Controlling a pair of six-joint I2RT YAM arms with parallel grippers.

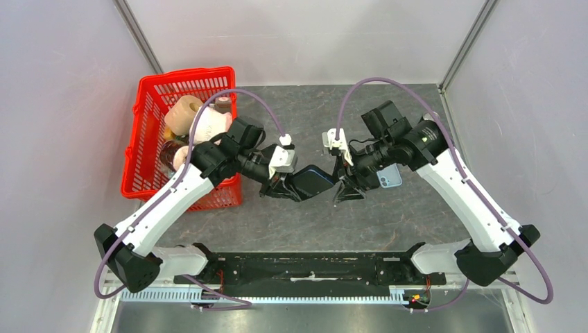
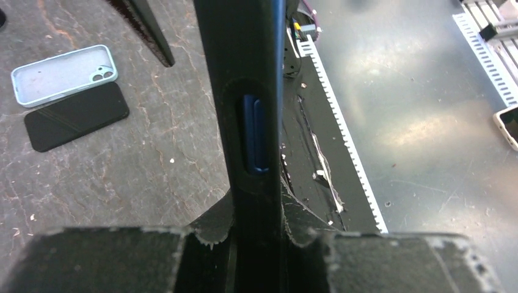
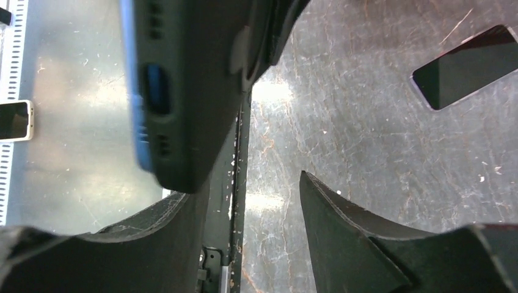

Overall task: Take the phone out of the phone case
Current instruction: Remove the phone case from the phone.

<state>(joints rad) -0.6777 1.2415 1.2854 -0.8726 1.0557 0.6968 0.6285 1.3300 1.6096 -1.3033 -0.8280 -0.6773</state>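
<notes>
A dark phone case (image 1: pixel 312 180) with a blue phone inside hangs above the mat between the two arms. My left gripper (image 1: pixel 286 186) is shut on one end of it. In the left wrist view the case (image 2: pixel 244 79) stands edge-on between the fingers, and the phone's blue side button (image 2: pixel 255 131) shows through a cutout. My right gripper (image 1: pixel 344 187) is open just beyond the other end. In the right wrist view that end (image 3: pixel 183 91) sits above the left finger (image 3: pixel 122 244), with the phone's blue edge (image 3: pixel 131 73) showing. Nothing is between the right gripper's (image 3: pixel 244 189) jaws.
A light-blue empty case (image 2: pixel 64 73) and a bare black phone (image 2: pixel 76 116) lie side by side on the dark mat, under the right arm in the top view. A red basket (image 1: pixel 187 73) of bottles and rolls stands at the back left. A white phone (image 2: pixel 508 125) lies below the table's front edge.
</notes>
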